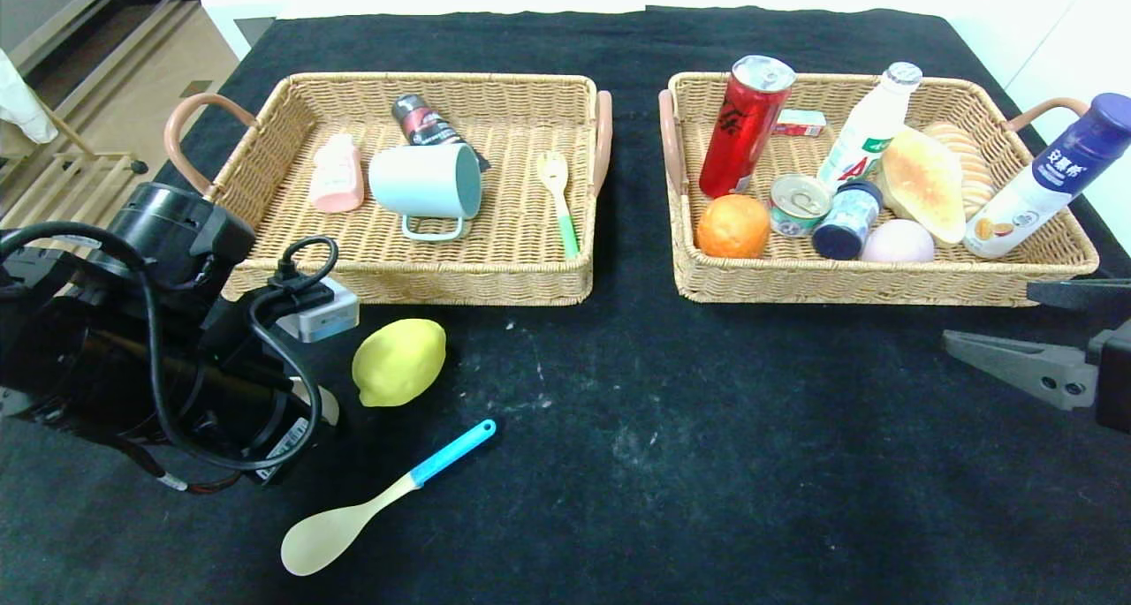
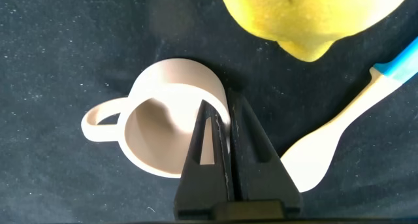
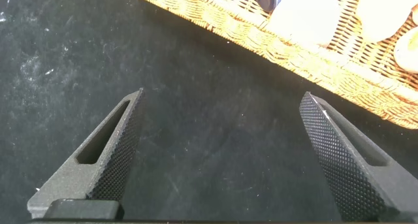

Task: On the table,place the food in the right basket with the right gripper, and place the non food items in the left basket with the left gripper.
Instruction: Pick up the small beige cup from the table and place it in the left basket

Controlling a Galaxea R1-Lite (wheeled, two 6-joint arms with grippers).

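Left basket: wide woven wicker tray [image 1: 265, 137], far-left on table.
Left gripper [image 2: 228, 136]: low beside round yellow lemon [image 1: 399, 361], clenched on small beige ceramic cup's [image 2: 163, 113] rim.
Right gripper [image 3: 222, 159]: parked before right wicker basket [image 1: 884, 283], spread wide.

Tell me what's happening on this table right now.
The robot is sorting items into two wicker baskets. Its left tool is clamped on the rim of a small beige cup on the black cloth, next to a lemon and a blue-handled spoon. The left basket already holds non-food items, the right basket food and drinks. The right tool hangs open over the cloth near the right basket.
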